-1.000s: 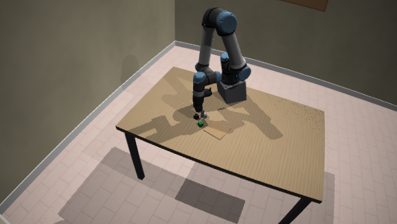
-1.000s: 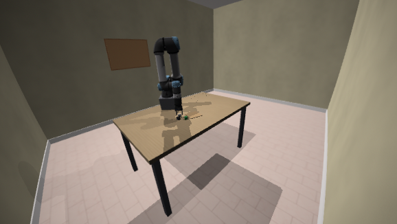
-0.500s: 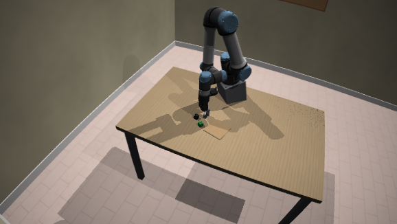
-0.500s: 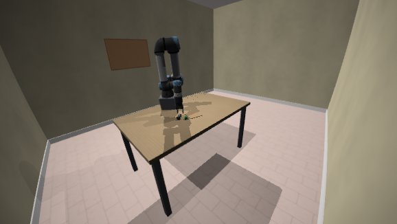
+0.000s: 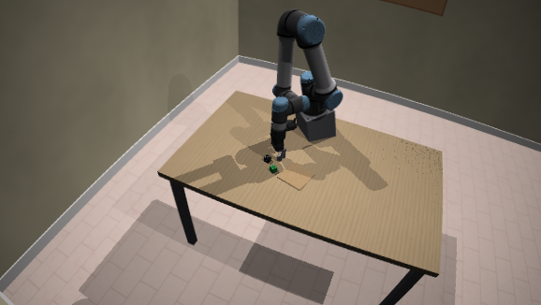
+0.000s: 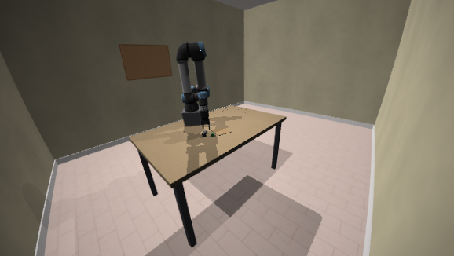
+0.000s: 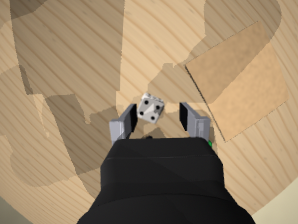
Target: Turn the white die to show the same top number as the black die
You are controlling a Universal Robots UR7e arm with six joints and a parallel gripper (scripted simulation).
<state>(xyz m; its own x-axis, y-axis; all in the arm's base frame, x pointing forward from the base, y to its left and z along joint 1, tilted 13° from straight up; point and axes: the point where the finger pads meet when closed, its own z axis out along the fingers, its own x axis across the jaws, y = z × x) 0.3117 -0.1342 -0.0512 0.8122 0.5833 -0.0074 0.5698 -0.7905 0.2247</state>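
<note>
The white die (image 7: 150, 108) (image 5: 280, 155) lies flat on the bare table, left of the tan mat (image 7: 246, 83) (image 5: 295, 179). My gripper (image 7: 158, 111) (image 5: 280, 152) (image 6: 204, 127) is open and low over the table, with one finger on each side of the white die, not touching it. The black die (image 5: 267, 158) (image 6: 204, 134) lies just to the left of the gripper in the top view and is hidden in the wrist view. The green die (image 5: 273, 169) (image 6: 212, 134) lies near the mat's corner; only a sliver of it shows in the wrist view (image 7: 210, 141).
The wooden table (image 5: 365, 210) (image 6: 177, 157) carries the arm's grey base block (image 5: 319, 123) behind the dice. The mat's near corner is close to the gripper's right finger. Arm shadows fall across the table.
</note>
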